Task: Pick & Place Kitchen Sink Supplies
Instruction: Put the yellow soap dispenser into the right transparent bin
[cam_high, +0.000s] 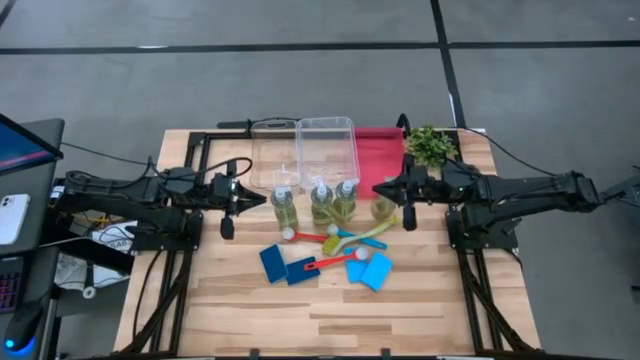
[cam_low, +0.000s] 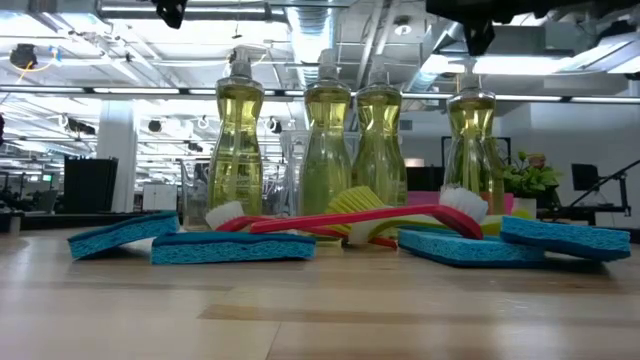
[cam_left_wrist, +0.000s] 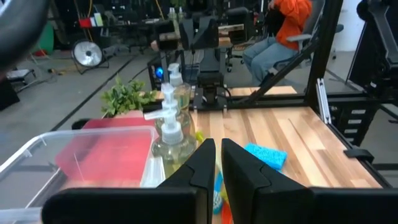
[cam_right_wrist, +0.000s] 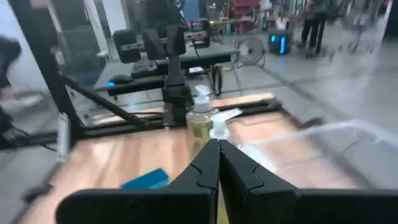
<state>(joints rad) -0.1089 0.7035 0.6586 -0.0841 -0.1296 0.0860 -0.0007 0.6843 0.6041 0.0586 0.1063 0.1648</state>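
Four clear bottles (cam_high: 321, 205) of yellow-green liquid stand upright in a row across the table's middle, as the low view's bottles (cam_low: 327, 140) also show. Nearer the table's near edge lie flat blue sponges (cam_high: 273, 262) and red, yellow and teal brushes (cam_high: 330, 262). My left gripper (cam_high: 262, 200) hovers shut just left of the leftmost bottle (cam_high: 284, 207). My right gripper (cam_high: 379, 190) hovers shut over the rightmost bottle (cam_high: 384, 210), just above its pump (cam_low: 470, 65). In the right wrist view a bottle (cam_right_wrist: 202, 118) stands just beyond my right gripper (cam_right_wrist: 218, 146).
Two clear plastic bins (cam_high: 325, 150) and a red tray (cam_high: 378, 150) sit behind the bottles at the far edge, with a small leafy plant (cam_high: 430, 145) at the far right corner. Bare wood lies along the near edge. A seated person (cam_left_wrist: 289, 25) shows beyond the table.
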